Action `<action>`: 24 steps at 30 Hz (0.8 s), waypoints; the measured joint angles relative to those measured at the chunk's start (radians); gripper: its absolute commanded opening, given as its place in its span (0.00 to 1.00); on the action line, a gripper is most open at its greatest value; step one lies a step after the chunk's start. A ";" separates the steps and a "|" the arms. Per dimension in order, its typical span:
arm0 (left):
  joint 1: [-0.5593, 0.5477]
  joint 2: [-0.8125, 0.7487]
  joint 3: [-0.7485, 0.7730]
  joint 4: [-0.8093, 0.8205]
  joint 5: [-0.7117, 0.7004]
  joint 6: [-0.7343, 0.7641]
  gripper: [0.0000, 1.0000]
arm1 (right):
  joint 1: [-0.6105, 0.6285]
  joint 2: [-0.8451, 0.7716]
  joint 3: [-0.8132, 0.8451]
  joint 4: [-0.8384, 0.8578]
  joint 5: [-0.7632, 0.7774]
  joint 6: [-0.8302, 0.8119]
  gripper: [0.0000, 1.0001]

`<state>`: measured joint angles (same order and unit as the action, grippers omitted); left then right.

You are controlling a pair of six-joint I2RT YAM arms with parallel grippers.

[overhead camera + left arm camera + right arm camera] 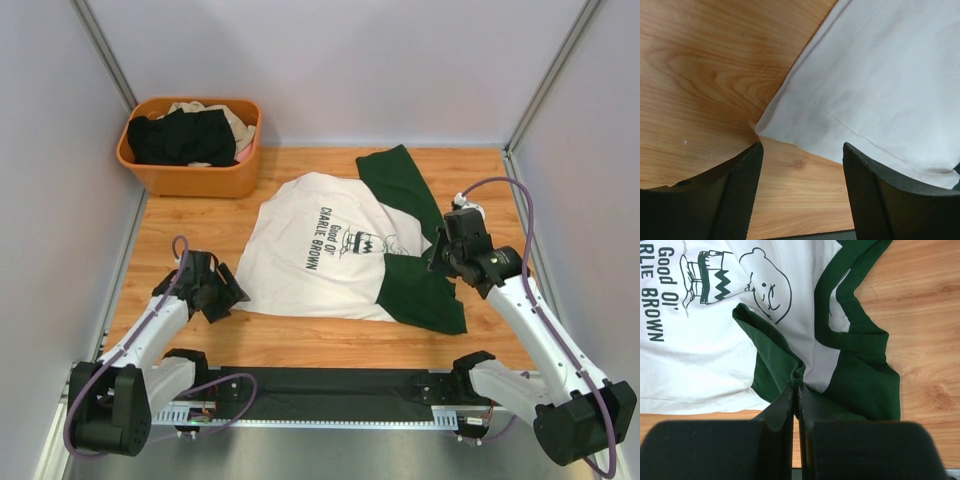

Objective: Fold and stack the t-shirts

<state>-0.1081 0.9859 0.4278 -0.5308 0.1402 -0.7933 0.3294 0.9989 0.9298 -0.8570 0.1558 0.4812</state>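
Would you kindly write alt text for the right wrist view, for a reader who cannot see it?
The right gripper, shut, pinches a fold of dark green sleeve on the white Charlie Brown t-shirt, which lies on a wooden table. Its dark green print and green collar show above.

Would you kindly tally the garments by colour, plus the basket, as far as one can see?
Orange basket: 1
White t-shirt with green sleeves, on the table: 1
Black garment, in the basket: 1 visible
Beige garment, in the basket: 1 visible
Pink garment, in the basket: 1 visible
Total: 5; more may lie hidden in the basket.
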 measured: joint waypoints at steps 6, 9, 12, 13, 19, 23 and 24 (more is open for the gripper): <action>-0.003 0.085 0.025 0.063 -0.021 -0.012 0.22 | 0.000 0.000 0.000 0.000 0.004 0.000 0.00; -0.003 0.176 0.056 0.089 -0.033 -0.009 0.00 | 0.000 -0.002 0.000 0.000 0.018 0.000 0.00; -0.003 0.212 0.113 0.081 -0.024 -0.005 0.00 | 0.000 -0.020 0.006 -0.012 0.040 -0.001 0.00; -0.003 0.206 0.133 0.074 -0.023 -0.005 0.00 | 0.000 -0.030 0.013 -0.019 0.047 -0.004 0.00; -0.003 0.018 0.399 -0.066 -0.039 0.003 0.00 | 0.000 -0.161 0.214 -0.044 0.089 -0.048 0.00; -0.003 -0.103 0.641 -0.158 -0.065 0.022 0.00 | 0.000 -0.287 0.386 0.000 0.101 -0.107 0.00; -0.003 -0.119 0.688 -0.184 -0.070 0.025 0.00 | 0.000 -0.321 0.421 0.018 0.101 -0.125 0.00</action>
<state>-0.1116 0.8665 1.1160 -0.7147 0.0704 -0.7681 0.3298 0.6777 1.3506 -0.8394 0.2569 0.3561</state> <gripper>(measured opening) 0.008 0.011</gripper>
